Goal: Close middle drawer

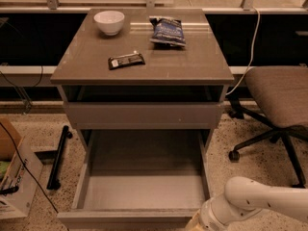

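The middle drawer [144, 191] is pulled far out of the grey-brown cabinet. Its long pale grey inner box is empty and its low front panel [125, 219] sits near the bottom edge of the view. My white arm [260, 201] comes in from the bottom right. My gripper [193, 224] is at the arm's end, right at the drawer front's right corner, mostly cut off by the bottom edge.
The drawer above [142, 115] stands slightly open. On the cabinet top [86, 66] are a white bowl [109, 22], a chip bag [168, 32] and a dark snack bar [126, 60]. An office chair [279, 100] stands right. A cardboard box [12, 177] and a black bar [58, 157] lie left.
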Controlling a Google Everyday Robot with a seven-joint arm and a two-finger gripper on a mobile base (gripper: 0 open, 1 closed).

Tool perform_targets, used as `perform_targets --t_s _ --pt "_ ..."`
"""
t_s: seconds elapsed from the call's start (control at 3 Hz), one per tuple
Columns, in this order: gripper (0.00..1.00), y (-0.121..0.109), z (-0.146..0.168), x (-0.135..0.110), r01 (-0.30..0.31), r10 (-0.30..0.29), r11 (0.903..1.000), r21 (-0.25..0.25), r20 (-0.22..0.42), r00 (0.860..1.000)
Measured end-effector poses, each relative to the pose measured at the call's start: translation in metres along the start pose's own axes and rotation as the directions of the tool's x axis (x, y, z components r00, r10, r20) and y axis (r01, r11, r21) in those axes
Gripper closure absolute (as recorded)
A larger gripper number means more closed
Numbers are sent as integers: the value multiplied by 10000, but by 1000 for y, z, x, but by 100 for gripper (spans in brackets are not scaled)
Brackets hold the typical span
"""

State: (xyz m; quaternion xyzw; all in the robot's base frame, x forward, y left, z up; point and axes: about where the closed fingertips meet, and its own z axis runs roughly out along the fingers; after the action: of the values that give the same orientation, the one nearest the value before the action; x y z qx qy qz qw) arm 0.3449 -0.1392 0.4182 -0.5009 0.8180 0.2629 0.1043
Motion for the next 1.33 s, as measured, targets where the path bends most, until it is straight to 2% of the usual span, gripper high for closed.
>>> perform_targets --t_s 0.33,0.67,1.0,1.33 --pt "100 -5 2 -6 83 -85 9999 114 171 9998" --pt "100 -34 15 -39 759 -789 9961 445 702 9944" --pt "100 -31 15 -39 761 -791 9961 446 703 9944" --pt "100 -64 28 -75 1337 -1402 9888 668 1054 9845"
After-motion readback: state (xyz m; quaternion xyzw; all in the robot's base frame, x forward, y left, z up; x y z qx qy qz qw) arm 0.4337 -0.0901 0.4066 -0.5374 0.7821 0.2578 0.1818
